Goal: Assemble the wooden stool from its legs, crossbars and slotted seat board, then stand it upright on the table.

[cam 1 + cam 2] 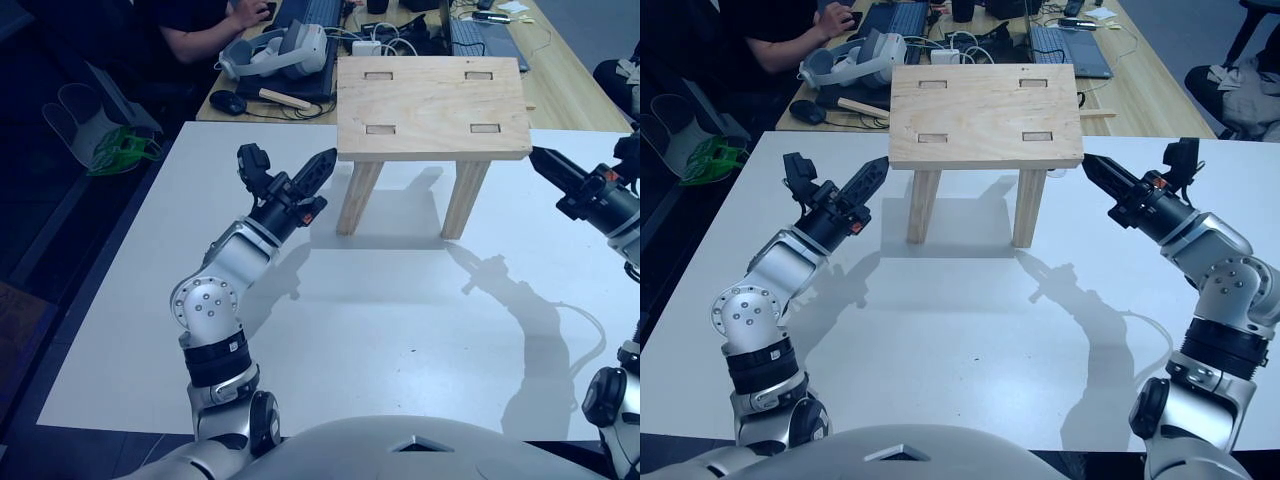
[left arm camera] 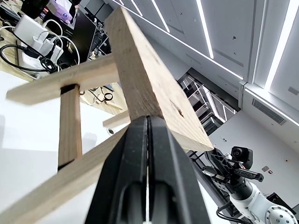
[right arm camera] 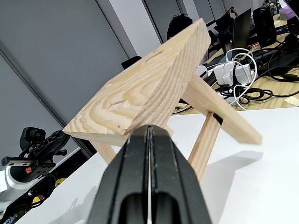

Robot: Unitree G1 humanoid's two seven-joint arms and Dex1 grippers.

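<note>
The wooden stool (image 1: 430, 105) is tipped toward me at the back middle of the white table (image 1: 380, 330), its slotted seat board on top and two front legs (image 1: 358, 195) showing. My left gripper (image 1: 326, 160) is shut and empty, its tip just beside the seat's left edge; contact cannot be judged. In the left wrist view the shut fingers (image 2: 135, 154) point at the seat's edge (image 2: 154, 88). My right gripper (image 1: 1092, 163) is likewise shut and empty, its tip against the seat's right edge. Its shut fingers (image 3: 135, 154) face the board's end grain (image 3: 149, 93).
Behind the table runs a wooden desk (image 1: 570, 80) with laptops, cables, a headset (image 1: 280, 50), a mouse (image 1: 228, 101) and a loose wooden stick (image 1: 285, 97). A green object (image 1: 120, 150) lies off the table's left side. The table's front half is bare white surface.
</note>
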